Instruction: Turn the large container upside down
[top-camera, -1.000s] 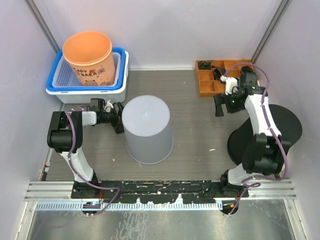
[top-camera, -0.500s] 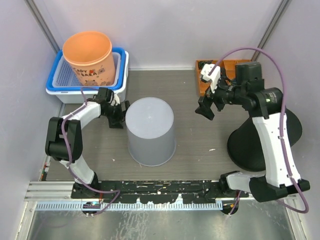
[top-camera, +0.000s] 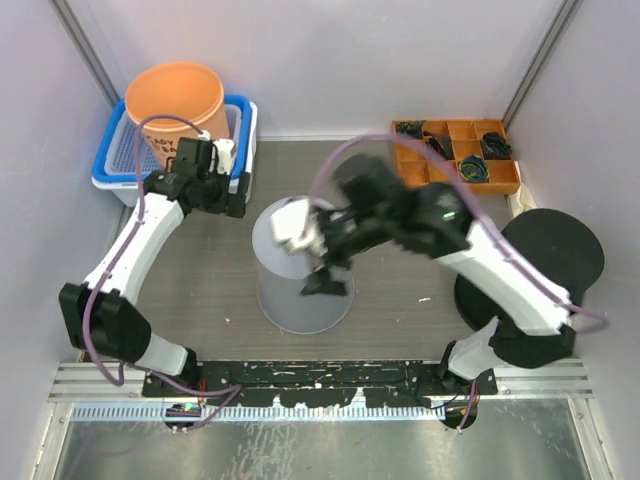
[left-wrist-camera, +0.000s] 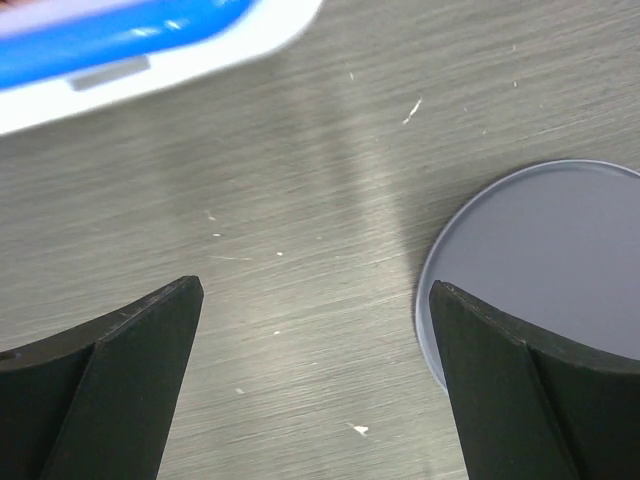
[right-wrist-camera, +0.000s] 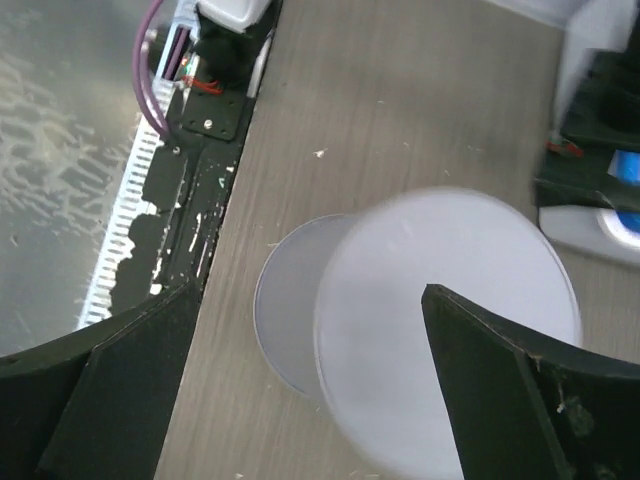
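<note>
The large pale grey container (top-camera: 290, 295) stands mid-table with its closed base up and its wider rim on the table. It also shows in the left wrist view (left-wrist-camera: 545, 250) and the right wrist view (right-wrist-camera: 440, 330). My left gripper (top-camera: 236, 195) is open and empty, hovering to the left of and behind the container, over bare table (left-wrist-camera: 315, 290). My right gripper (top-camera: 325, 268) is open and empty, hanging above the container's top, one finger over it (right-wrist-camera: 312, 290). Neither gripper touches the container.
An orange bucket (top-camera: 175, 100) sits in a blue and white basket (top-camera: 110, 170) at the back left. An orange divided tray (top-camera: 455, 160) of small parts is at the back right. A black round container stands at the right.
My right arm has swung from the right side across to above the grey container. My left gripper has lifted from the container's left side and moved back towards the basket.
</note>
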